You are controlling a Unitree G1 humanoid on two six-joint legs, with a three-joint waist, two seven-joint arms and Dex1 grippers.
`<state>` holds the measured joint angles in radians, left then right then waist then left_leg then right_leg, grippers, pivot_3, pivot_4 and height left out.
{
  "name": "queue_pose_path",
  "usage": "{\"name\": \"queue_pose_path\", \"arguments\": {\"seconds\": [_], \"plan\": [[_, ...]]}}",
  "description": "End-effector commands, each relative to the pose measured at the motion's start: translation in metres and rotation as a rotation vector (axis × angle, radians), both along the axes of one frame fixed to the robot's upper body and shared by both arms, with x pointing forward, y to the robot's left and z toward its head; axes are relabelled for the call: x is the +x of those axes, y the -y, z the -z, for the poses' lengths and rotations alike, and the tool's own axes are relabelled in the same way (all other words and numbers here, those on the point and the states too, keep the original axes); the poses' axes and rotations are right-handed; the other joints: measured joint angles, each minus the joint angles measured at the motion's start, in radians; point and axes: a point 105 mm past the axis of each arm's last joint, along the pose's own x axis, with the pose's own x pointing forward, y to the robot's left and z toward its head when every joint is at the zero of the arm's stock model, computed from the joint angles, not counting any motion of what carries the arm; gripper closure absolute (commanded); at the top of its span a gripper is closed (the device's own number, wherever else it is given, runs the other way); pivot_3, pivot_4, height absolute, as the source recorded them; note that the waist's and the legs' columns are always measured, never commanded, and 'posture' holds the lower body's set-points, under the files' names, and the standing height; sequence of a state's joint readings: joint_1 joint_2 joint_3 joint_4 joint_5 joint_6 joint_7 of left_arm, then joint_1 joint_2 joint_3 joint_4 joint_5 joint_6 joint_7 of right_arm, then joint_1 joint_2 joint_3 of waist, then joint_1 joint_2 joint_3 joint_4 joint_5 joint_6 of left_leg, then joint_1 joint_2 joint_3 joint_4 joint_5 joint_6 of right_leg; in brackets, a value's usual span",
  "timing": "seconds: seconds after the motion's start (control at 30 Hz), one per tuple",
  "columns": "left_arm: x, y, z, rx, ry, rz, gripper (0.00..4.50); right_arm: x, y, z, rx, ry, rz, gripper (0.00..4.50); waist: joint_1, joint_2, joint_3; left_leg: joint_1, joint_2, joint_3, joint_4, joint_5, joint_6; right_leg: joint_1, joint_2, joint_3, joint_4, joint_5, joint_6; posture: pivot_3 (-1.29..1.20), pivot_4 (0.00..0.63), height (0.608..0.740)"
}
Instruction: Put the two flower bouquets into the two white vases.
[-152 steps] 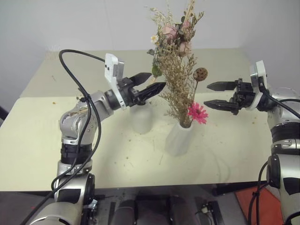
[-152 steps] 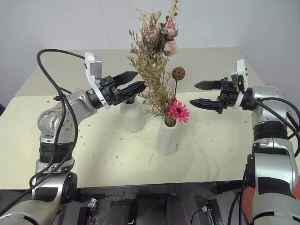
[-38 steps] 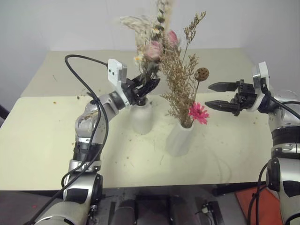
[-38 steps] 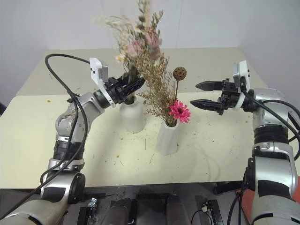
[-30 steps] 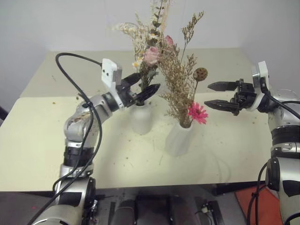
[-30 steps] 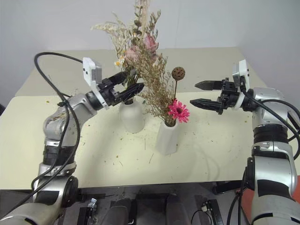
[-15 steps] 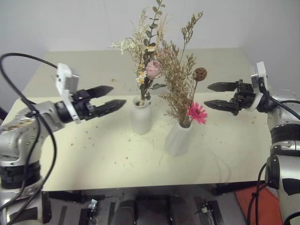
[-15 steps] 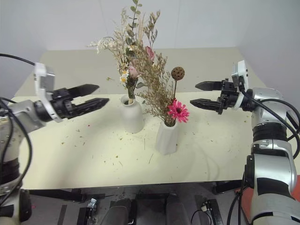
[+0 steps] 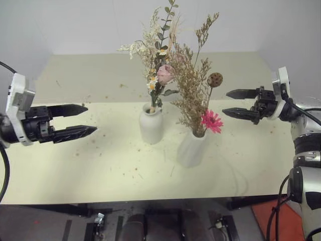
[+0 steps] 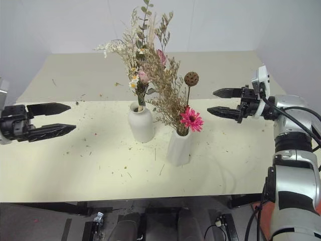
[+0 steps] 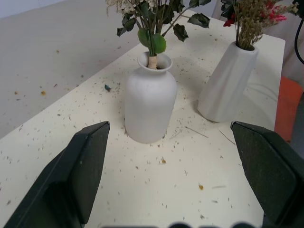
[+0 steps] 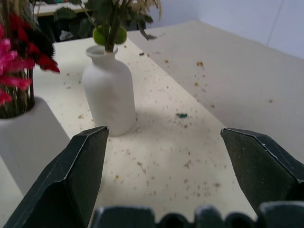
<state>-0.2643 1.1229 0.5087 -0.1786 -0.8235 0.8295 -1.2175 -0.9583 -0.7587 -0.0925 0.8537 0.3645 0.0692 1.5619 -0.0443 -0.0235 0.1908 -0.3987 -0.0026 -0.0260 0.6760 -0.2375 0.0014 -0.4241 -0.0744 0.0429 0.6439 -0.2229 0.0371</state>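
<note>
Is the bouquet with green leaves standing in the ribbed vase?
No, the green-leaved bouquet stands in the rounded narrow-necked vase; the ribbed vase holds the dried sprigs.

Looks like robot test room or lab, not home. Plain pale walls, no decor. Bare cream table strewn with dried plant crumbs, second matching table pushed behind it. Loose black cable along robot arm. Orange-red patch of floor below table edge.

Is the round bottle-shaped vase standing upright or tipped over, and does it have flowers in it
Upright, with flowers in it. The bottle-shaped vase stands on its base on the table, and the stems of the cream-pink bouquet rise from its narrow neck.
</note>
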Motion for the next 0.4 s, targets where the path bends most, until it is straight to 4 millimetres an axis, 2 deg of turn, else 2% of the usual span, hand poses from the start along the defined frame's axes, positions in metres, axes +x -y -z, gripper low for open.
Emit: {"name": "queue_pose_path", "arguments": {"seconds": [0.03, 0.4], "plan": [[-0.009, -0.011, -0.010, 0.002, 0.050, -0.036, 0.05, -0.010, 0.012, -0.014, -0.005, 0.050, -0.007, 0.00, 0.000, 0.000, 0.000, 0.000, 0.000, 0.000, 0.000, 0.000, 0.000, 0.000, 0.000, 0.000, 0.000, 0.000, 0.000, 0.00, 0.150, 0.740], [-0.025, -0.017, -0.003, -0.067, 0.067, -0.103, 0.05, -0.031, 0.036, -0.009, -0.022, 0.022, 0.050, 0.00, 0.001, 0.000, 0.000, 0.001, 0.000, 0.000, 0.000, 0.000, 0.000, 0.001, -0.001, 0.000, 0.000, 0.000, 0.000, 0.00, 0.150, 0.740]]}}
